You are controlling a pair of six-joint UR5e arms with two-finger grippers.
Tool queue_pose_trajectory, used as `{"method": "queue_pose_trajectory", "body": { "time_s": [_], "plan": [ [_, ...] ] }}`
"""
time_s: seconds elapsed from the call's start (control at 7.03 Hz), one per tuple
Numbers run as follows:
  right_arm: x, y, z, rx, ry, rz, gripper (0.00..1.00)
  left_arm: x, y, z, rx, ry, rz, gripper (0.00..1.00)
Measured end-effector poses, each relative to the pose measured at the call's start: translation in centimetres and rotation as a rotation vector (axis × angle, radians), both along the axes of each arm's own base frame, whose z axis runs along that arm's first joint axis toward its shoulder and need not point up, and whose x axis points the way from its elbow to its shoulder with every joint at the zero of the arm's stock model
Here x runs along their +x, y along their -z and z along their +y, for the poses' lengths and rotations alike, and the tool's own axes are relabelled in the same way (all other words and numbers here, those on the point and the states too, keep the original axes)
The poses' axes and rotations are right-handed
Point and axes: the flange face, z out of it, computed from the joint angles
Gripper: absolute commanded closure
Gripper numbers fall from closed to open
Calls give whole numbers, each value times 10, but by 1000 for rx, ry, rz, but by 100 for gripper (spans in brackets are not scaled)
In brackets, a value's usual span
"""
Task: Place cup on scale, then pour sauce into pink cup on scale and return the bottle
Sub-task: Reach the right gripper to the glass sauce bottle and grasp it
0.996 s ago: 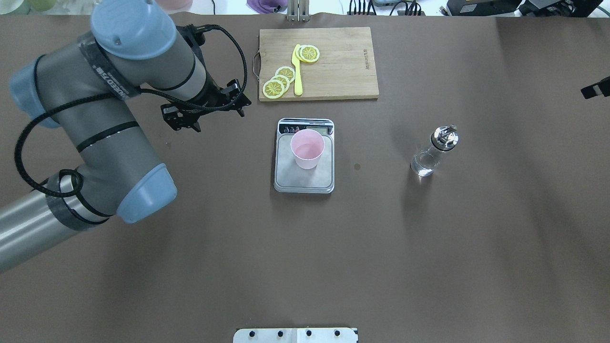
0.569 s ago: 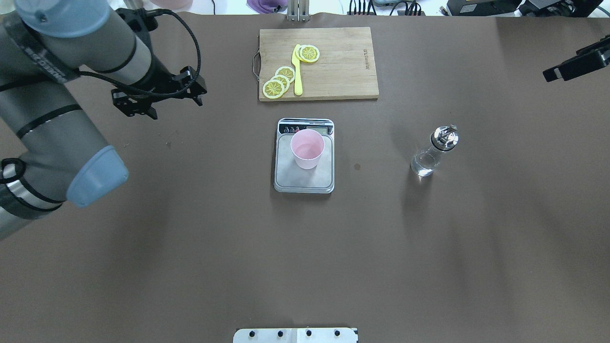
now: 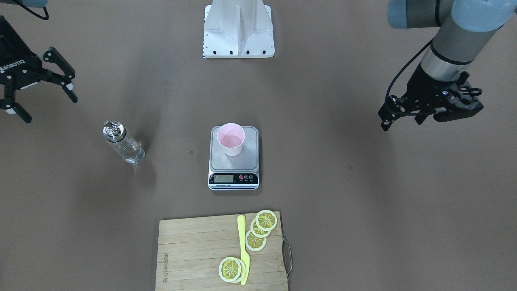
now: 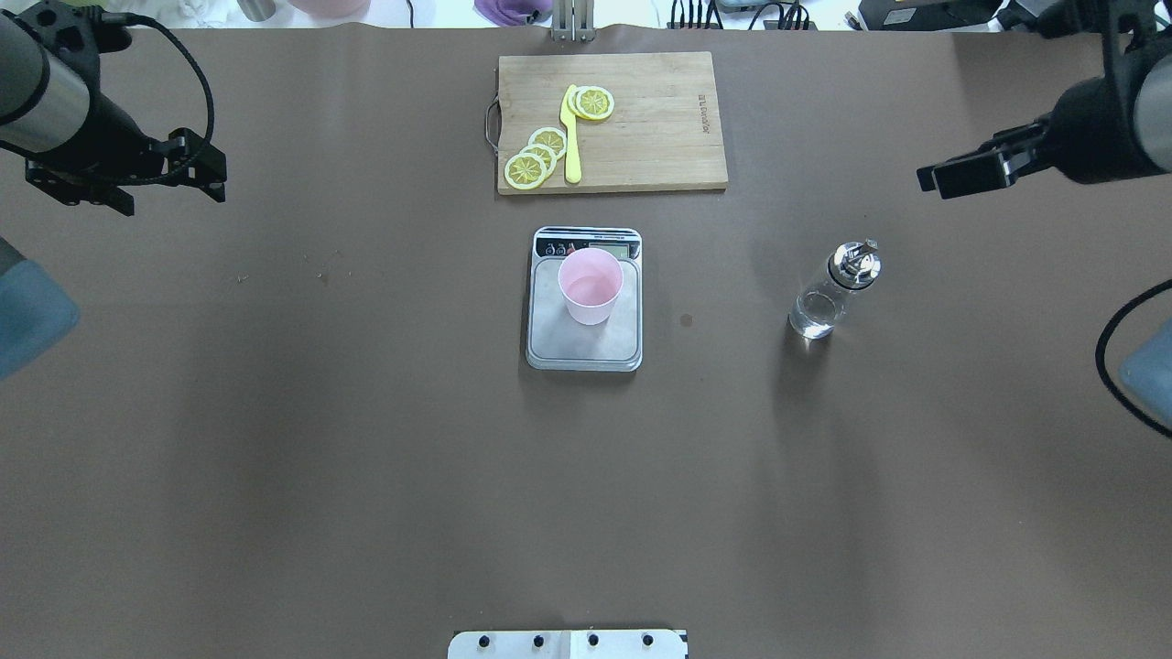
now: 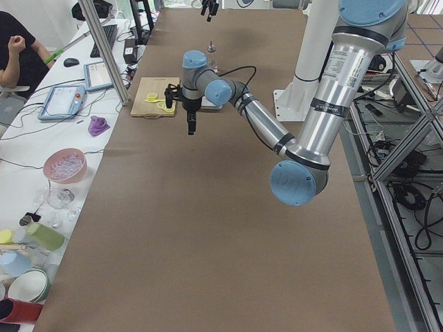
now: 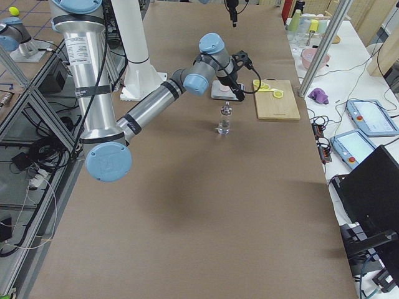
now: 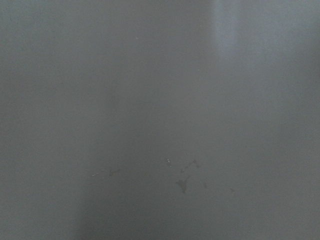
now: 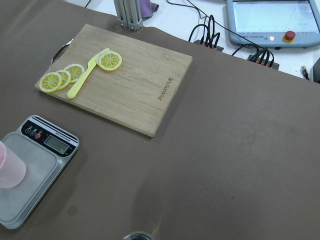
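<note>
The cup (image 4: pixel 591 284) you are tracking is pale pink and tapered, with an open round rim. It stands upright on the brushed silver platform of the scale (image 4: pixel 549 346), whose display is too small to read. Your right wrist camera cuts the cup off at its left edge and catches only a sliver of the bottle's cap at the bottom. The bottle (image 4: pixel 829 297) stands upright on the table (image 4: pixel 366 458), well apart from the scale on the robot's right. It is clear glass with a shiny spout cap and a black neck ring. The sauce (image 4: pixel 809 322) inside is colourless, and you cannot judge its level. The right gripper (image 3: pixel 52 110) hangs to the bottle's outer side, clear of it, fingers spread wide and holding nothing. The left gripper (image 3: pixel 402 124) hovers far off on the opposite side, likewise released and empty. Your left wrist camera gives you only blurred table surface.
</note>
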Motion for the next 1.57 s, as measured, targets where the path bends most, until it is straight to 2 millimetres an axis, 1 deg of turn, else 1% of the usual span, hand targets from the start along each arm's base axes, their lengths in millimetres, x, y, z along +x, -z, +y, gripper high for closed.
{"method": "queue_pose_trajectory", "body": {
  "time_s": [0.14,0.28,0.43,0.57,0.71,1.14,1.28,1.57],
  "plan": [
    [-11,-15,24,13,-35,-17,0,-6,-5,1,7,-6,-7,1],
    [-12,-38,48,23,-71,-43,0,-9,-7,2,9,-8,-9,1],
    [-8,-58,65,30,-103,-53,0,-11,-8,5,10,-8,-10,1],
    [-9,-71,76,28,-112,-47,1,-13,-9,7,11,-8,-9,1],
    [-16,-77,85,26,-111,-43,1,-14,-9,10,12,-8,-9,1],
    [-64,-80,112,38,-162,-59,2,-15,-11,10,10,-9,-11,1],
    [-75,-82,117,48,-172,-52,2,-14,-12,10,8,-9,-12,1],
    [-101,-92,119,86,-214,-49,2,-13,-15,9,2,-10,-16,1]
  ]
}}
